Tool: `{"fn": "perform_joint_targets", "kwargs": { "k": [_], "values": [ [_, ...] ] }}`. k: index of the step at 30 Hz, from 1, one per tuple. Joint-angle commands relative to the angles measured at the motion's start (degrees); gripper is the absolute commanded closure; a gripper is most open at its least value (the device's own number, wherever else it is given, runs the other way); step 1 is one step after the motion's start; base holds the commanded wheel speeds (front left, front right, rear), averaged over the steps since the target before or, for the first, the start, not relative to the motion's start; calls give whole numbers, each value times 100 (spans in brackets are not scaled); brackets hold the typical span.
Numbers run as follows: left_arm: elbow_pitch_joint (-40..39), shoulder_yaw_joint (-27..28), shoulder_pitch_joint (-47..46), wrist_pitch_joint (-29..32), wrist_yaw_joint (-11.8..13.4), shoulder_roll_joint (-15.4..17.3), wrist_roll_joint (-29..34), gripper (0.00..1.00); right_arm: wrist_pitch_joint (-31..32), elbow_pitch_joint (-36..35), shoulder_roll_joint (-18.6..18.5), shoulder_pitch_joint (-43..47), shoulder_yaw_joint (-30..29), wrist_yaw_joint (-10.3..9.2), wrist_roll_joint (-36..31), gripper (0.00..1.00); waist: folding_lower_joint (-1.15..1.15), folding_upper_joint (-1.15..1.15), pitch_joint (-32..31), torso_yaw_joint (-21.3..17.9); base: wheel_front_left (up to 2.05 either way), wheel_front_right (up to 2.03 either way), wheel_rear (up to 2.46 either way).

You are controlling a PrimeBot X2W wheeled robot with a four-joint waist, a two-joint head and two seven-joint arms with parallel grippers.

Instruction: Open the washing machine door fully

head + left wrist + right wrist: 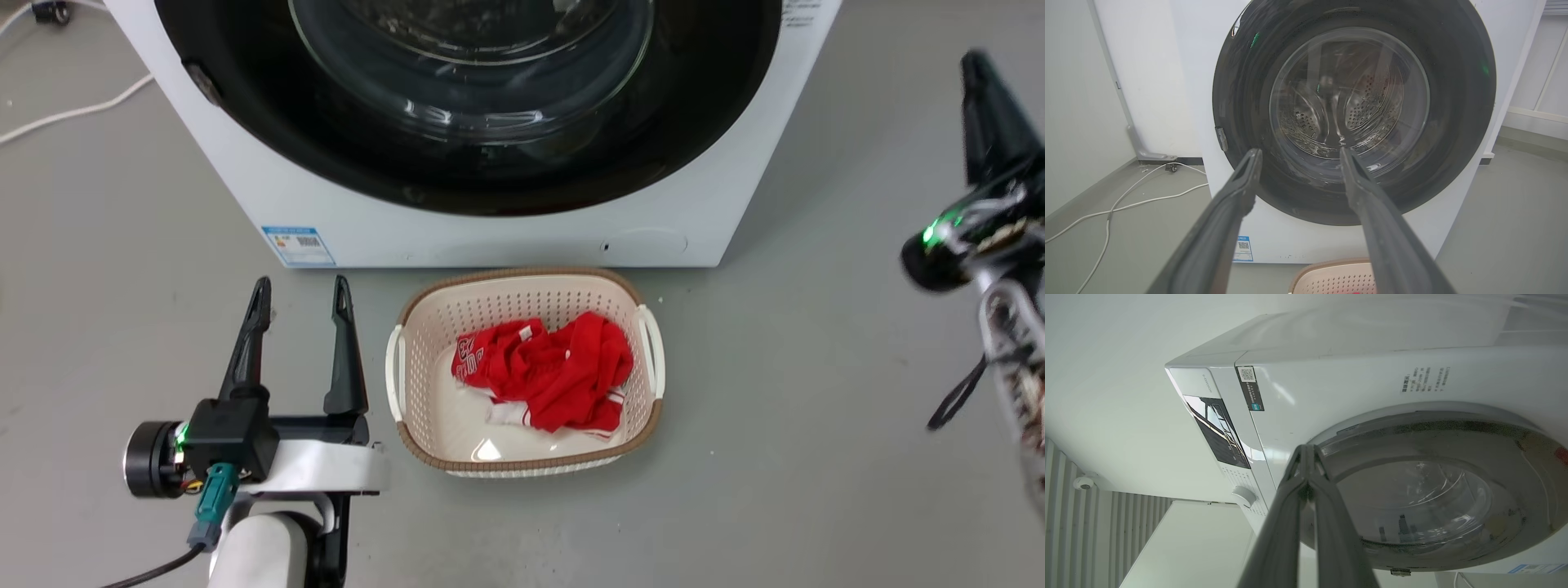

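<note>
Grey floor (816, 367) ahead of you, white washing machine (506, 241) on it. The washing machine door (473, 106) sits flush in its front, closed. Your left tool (301, 286) is spread wide and empty beside the basket (406, 327); your right tool (976, 69), fingers pressed together and gripping nothing, is raised off to the machine's right.

Bright, even room light, barely any shadows. Glare streaks the glass of the washing machine door (469, 106). My right claw (973, 65) and wrist smear with motion blur; wrist views bow at edges
</note>
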Motion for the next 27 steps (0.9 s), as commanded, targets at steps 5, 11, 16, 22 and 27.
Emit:
{"fn": "perform_joint_targets", "kwargs": {
  "k": [5, 11, 16, 22, 27],
  "values": [
    [-45, -107, -273, -15, 73, -3, -8, 0, 400, 840, -544, -1304, 655, -2, 199, 100, -1, 0, 470, 151, 0, 0, 0],
    [-87, -234, -472, -15, 114, -3, -46, 0, 895, 1798, -832, -2612, 1599, -2, 94, 100, -1, 0, 784, 250, 0, 0, 0],
    [-150, -295, -601, -15, 140, -4, -58, 0, 1322, 2529, -819, -3498, 2265, -1, -43, 100, -1, 0, 1007, 306, 0, 0, 0],
    [-260, -300, -746, -15, 157, -4, 2, 0, 1626, 3242, -616, -4296, 2810, -2, -213, 100, -1, 0, 1303, 289, 0, 0, 0],
    [-289, -353, -839, -15, 161, -4, -8, 0, 1820, 3595, -449, -4726, 3065, -1, -307, 100, -1, 0, 1461, 293, 0, 0, 0]
  ]
}}
